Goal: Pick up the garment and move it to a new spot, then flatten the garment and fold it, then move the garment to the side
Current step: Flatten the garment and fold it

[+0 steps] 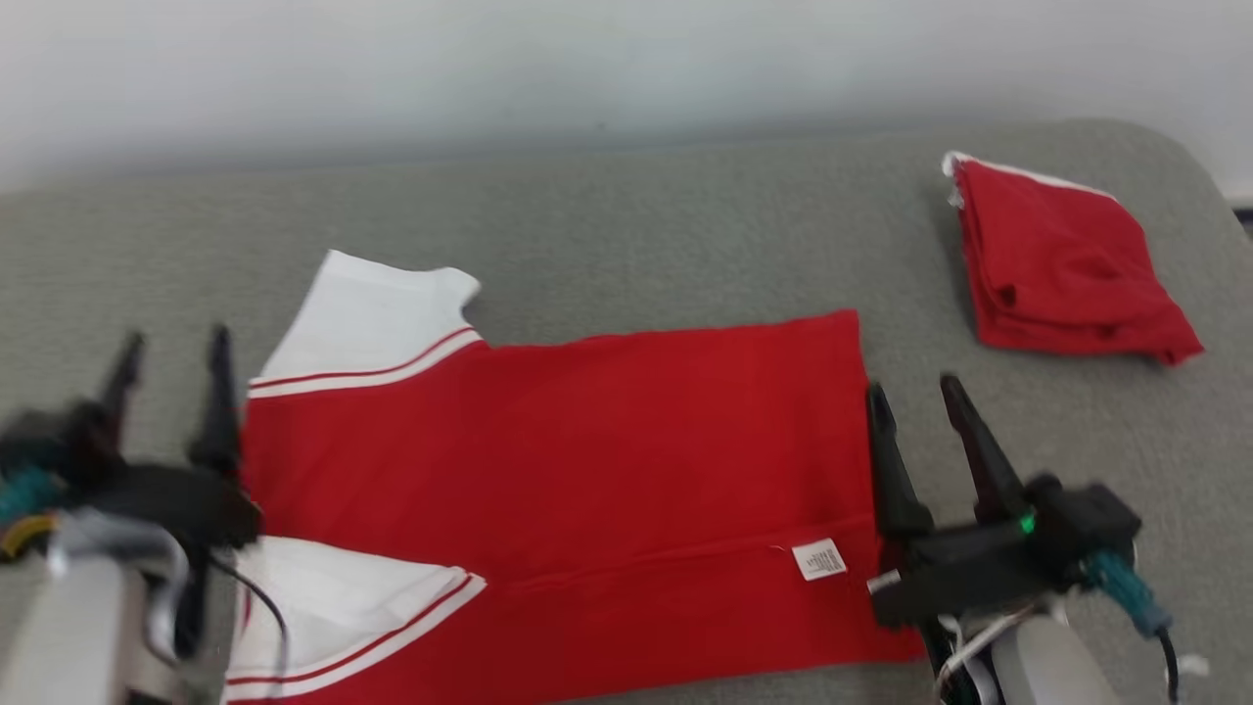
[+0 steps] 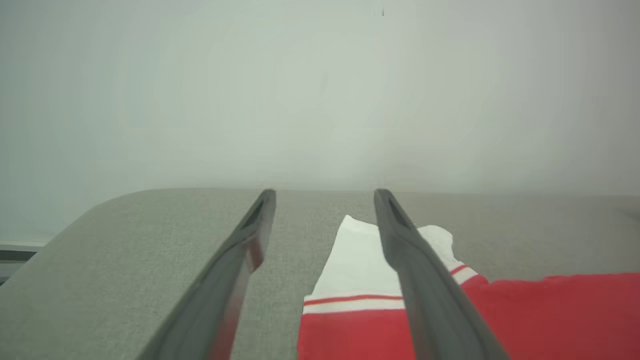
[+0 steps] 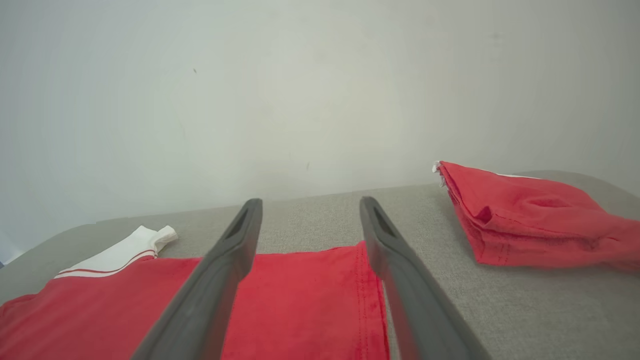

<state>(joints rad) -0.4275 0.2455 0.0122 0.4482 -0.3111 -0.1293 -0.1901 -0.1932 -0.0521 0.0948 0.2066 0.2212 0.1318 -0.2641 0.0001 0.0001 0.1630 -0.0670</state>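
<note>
Left claw (image 1: 176, 338), right claw (image 1: 912, 385), both wide, empty, at opposite ends of red garment (image 1: 587, 460)

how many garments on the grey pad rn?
2. A red shirt with white sleeves lies spread flat in the middle; a folded red cloth bundle with white trim sits far right. Bundle may hide more.

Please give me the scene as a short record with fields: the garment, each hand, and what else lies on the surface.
garment: red shirt with white sleeves, spread flat, not yet folded
surface: grey surface
left hand: open, at the sleeve end, holds nothing
right hand: open, at the hem end, holds nothing
label: white label near the hem, facing up
other: folded red garment, far right, apart from the shirt
</note>
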